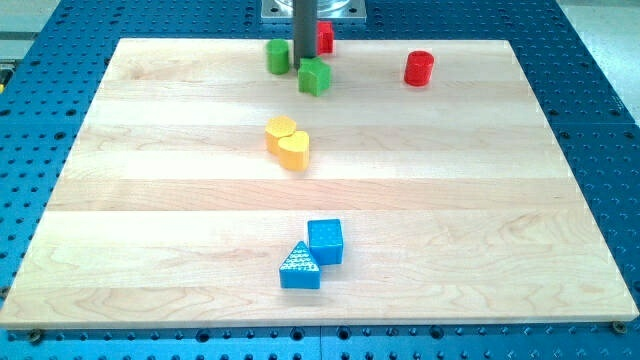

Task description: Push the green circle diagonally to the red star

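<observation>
The green circle (278,56) stands near the top edge of the wooden board (150,200), left of centre. The red star (326,37) sits just to its right and slightly higher, partly hidden behind my rod. My tip (305,66) is down on the board between the green circle on its left and a second green block (314,77) at its lower right, close to both. I cannot tell whether it touches either one.
A red circle (419,68) stands at the top right. Two yellow blocks (288,142) sit together near the centre. A blue cube (325,241) and a blue triangle (300,268) sit together near the bottom. The board's top edge is close behind the red star.
</observation>
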`<control>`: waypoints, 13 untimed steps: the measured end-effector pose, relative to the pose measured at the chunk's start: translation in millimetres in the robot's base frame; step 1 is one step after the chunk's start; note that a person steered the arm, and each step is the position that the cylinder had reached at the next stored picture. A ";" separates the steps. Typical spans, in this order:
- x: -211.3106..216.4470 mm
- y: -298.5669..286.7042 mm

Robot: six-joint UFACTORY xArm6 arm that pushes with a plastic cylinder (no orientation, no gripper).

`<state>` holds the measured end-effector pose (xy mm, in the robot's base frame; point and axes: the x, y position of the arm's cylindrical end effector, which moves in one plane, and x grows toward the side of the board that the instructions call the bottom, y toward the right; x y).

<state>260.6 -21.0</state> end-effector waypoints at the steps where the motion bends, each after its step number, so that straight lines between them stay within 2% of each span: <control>1: 0.5 79.6; 2: -48.4 108.3; 3: -67.4 107.5; 5: -67.5 98.9; 6: -68.2 74.0; 7: -62.0 21.5; 8: -20.9 -55.4; 9: 28.9 -89.0; 10: 30.2 -3.2; 11: -25.2 33.9; 12: -68.0 32.1; 13: -68.5 22.3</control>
<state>192.1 1.3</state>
